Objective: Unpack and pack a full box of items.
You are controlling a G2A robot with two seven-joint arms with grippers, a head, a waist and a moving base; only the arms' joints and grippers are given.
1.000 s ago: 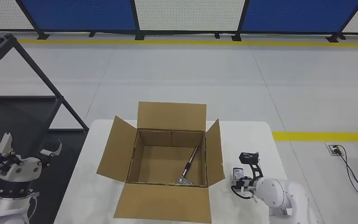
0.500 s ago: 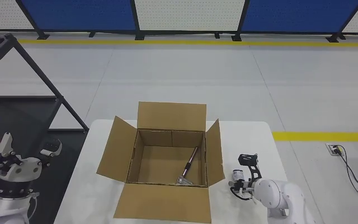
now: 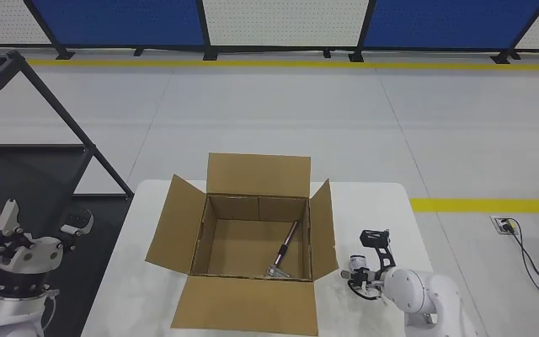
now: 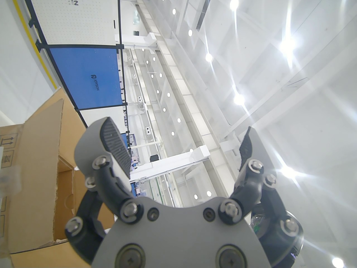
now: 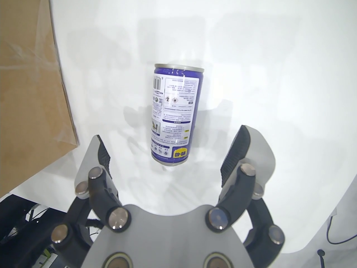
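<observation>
holds left gripper (image 4: pixel 181 138) and right gripper (image 5: pixel 171 140) spread wide, the right above a blue cylindrical metal can (image 5: pixel 174 110) on the white table (image 5: pixel 251 57)

A tool (image 3: pixel 286 247) lies in the box (image 3: pixel 257 175) near its right wall, and a can (image 5: pixel 174 112) rests on the counter (image 3: pixel 370 211) right of the box.

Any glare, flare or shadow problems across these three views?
Left wrist view: the ceiling lamps throw star-shaped flares around the open left claw. Right wrist view: soft overlapping shadows on the white table around the can, and a small highlight on its rim; nothing is hidden. Top view: even light; the box is slightly shaded inside, yet the tool reads clearly.
</observation>
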